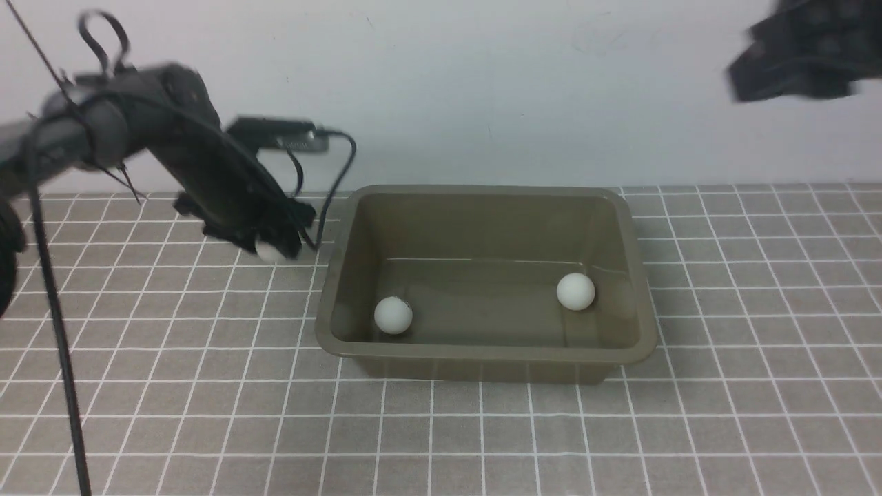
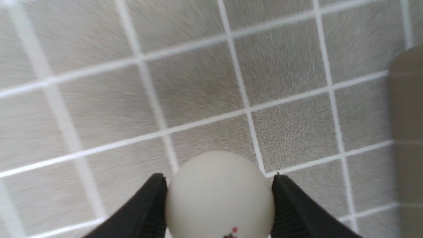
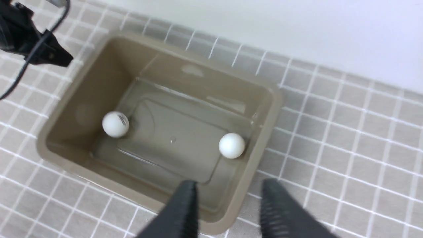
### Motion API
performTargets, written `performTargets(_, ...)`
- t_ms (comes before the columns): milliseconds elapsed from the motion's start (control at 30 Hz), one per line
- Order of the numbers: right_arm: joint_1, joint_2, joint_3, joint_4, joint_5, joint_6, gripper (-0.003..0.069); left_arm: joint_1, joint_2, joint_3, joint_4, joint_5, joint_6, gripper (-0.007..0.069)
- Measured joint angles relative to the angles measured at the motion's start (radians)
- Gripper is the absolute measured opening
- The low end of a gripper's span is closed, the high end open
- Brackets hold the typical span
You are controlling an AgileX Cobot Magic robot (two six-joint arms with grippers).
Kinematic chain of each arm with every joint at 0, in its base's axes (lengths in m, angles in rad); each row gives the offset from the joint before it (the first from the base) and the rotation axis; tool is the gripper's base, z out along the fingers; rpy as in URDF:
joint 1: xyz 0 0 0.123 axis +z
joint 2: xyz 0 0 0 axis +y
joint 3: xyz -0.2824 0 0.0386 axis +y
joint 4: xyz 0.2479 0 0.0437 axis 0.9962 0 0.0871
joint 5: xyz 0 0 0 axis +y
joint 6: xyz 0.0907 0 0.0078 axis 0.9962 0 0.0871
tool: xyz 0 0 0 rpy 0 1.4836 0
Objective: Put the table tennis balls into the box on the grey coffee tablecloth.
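The olive-grey box [image 1: 641,275] stands on the grey coffee tablecloth [image 1: 482,427]. Two white table tennis balls lie inside it, one at the near left [image 1: 393,315] and one at the right [image 1: 575,291]. A third ball [image 1: 265,253] hangs above the cloth just left of the box, with my left gripper [image 1: 275,242] shut on it. The left wrist view shows this ball [image 2: 219,195] pinched between both black fingers [image 2: 150,211]. My right gripper [image 3: 229,183] is open and empty, high above the box's [image 3: 274,99] near right edge. From there both balls [image 3: 115,124] [image 3: 232,145] show.
A white wall runs behind the cloth. The right arm [image 1: 799,55] shows blurred at the upper right of the front view. The left arm's cable [image 1: 341,172] hangs near the box's far left corner. The box's side [image 2: 408,132] shows at the edge of the left wrist view.
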Motion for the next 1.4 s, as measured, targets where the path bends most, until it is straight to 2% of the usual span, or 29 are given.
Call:
performTargets(100,0.0,-0.138,0.066,-0.019,-0.022,0.025,0.0113,-0.005,-0.074,-0.048,-0.028,0.061,-0.002,0.0352)
performTargets(167,0.0,-0.28,0.178,-0.029,-0.097,0.051,0.0034,-0.034,-0.139,-0.067,-0.103,0.09,0.042,0.0352)
performTargets(233,0.0,-0.38,0.275,-0.033,-0.171,0.07,0.0006,-0.062,-0.162,-0.073,-0.15,0.098,0.081,0.0352)
performTargets(367,0.0,-0.647,0.577,-0.037,-0.385,0.107,-0.0013,-0.178,-0.149,-0.074,-0.2,0.107,0.149,0.0352)
performTargets(433,0.0,-0.718,0.658,-0.037,-0.447,0.112,-0.0014,-0.204,-0.131,-0.074,-0.199,0.104,0.15,0.0352)
performTargets(467,0.0,-0.819,0.768,-0.04,-0.511,0.116,-0.0014,-0.236,-0.1,-0.073,-0.194,0.086,0.143,0.0352)
performTargets(533,0.0,-0.879,0.824,-0.042,-0.554,0.115,-0.0014,-0.26,-0.08,-0.073,-0.187,0.072,0.127,0.0365)
performTargets(567,0.0,-0.925,0.874,-0.046,-0.588,0.11,-0.0014,-0.273,-0.069,-0.073,-0.181,0.06,0.121,0.0382)
performTargets(733,0.0,-1.071,1.043,-0.071,-0.69,0.089,-0.0014,-0.309,-0.044,-0.073,-0.122,0.03,0.029,0.0577)
performTargets(800,0.0,-1.099,1.075,-0.071,-0.701,0.087,-0.0015,-0.308,-0.059,-0.073,-0.11,0.042,-0.009,0.0589)
performTargets(833,0.0,-1.106,1.084,-0.071,-0.702,0.087,-0.0014,-0.306,-0.069,-0.074,-0.103,0.058,-0.02,0.057)
performTargets(900,0.0,-1.113,1.089,-0.073,-0.704,0.089,-0.0014,-0.3,-0.103,-0.074,-0.075,0.096,-0.044,0.0472)
performTargets(933,0.0,-1.114,1.091,-0.073,-0.707,0.091,-0.0014,-0.297,-0.13,-0.074,-0.055,0.123,-0.053,0.0386)
performTargets(967,0.0,-1.114,1.092,-0.073,-0.709,0.103,-0.0014,-0.294,-0.167,-0.076,-0.032,0.154,-0.062,0.026)
performTargets(1033,0.0,-1.114,1.093,-0.075,-0.712,0.132,-0.0014,-0.289,-0.235,-0.076,0.017,0.195,-0.071,0.0104)
performTargets(1100,0.0,-1.114,1.093,-0.092,-0.712,0.169,-0.0014,-0.287,-0.313,-0.078,0.051,0.228,-0.085,0.0035)
performTargets(1233,0.0,-1.126,1.101,-0.171,-0.714,0.239,-0.0014,-0.286,-0.522,-0.052,0.068,0.248,-0.102,-0.0005)
performTargets(1400,0.0,-1.197,1.145,-0.34,-0.72,0.401,-0.0014,-0.287,-0.854,0.165,0.063,0.174,-0.103,-0.0005)
